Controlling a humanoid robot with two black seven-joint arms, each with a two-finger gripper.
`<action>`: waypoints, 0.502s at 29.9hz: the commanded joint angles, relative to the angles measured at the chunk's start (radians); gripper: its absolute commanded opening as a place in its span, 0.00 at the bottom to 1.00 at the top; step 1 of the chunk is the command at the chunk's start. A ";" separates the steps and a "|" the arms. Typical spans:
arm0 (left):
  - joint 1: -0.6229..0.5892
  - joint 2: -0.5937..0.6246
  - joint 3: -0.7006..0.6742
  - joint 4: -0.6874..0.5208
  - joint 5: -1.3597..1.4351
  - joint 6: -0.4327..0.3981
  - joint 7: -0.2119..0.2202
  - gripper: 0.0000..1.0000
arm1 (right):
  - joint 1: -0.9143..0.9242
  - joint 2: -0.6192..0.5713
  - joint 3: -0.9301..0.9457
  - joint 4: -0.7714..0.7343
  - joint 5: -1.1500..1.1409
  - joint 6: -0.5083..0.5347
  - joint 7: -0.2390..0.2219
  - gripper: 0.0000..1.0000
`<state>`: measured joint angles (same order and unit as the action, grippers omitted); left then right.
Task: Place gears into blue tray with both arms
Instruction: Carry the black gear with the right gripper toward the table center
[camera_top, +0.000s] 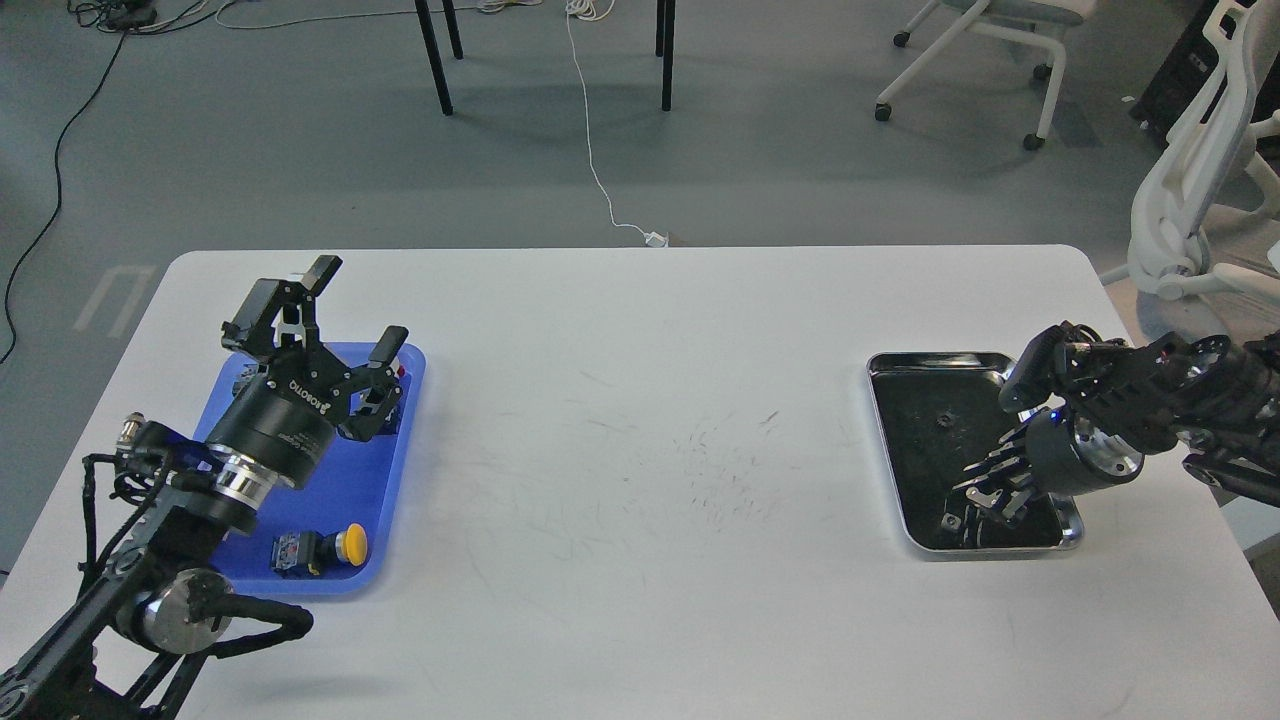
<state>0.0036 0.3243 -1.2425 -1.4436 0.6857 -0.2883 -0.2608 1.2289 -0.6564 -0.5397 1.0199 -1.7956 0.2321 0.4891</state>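
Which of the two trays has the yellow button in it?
The blue tray, on the left under the left gripper; the silver tray holds no yellow button.

White rectangular table (640, 450) bearing two trays, well apart. Flat bright blue plastic tray (370, 500) at left edge, yellow-capped push-button switch (320, 549) in its near end. Silver metal tray with black lining (885, 440) at right; tiny black toothed gear (941, 420) in its far half.
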 joint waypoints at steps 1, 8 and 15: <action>-0.001 0.002 0.000 0.000 0.000 0.000 0.000 0.98 | 0.007 -0.003 0.000 0.006 -0.001 0.001 0.000 0.13; -0.002 0.002 0.000 0.000 0.000 -0.002 0.000 0.98 | 0.154 -0.002 0.004 0.063 0.068 0.004 0.000 0.14; -0.002 0.002 0.001 0.000 0.000 -0.003 0.000 0.98 | 0.276 0.171 0.001 0.063 0.364 0.004 0.000 0.16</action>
<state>0.0016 0.3283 -1.2409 -1.4436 0.6857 -0.2903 -0.2608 1.4778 -0.5689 -0.5336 1.0914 -1.5238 0.2363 0.4887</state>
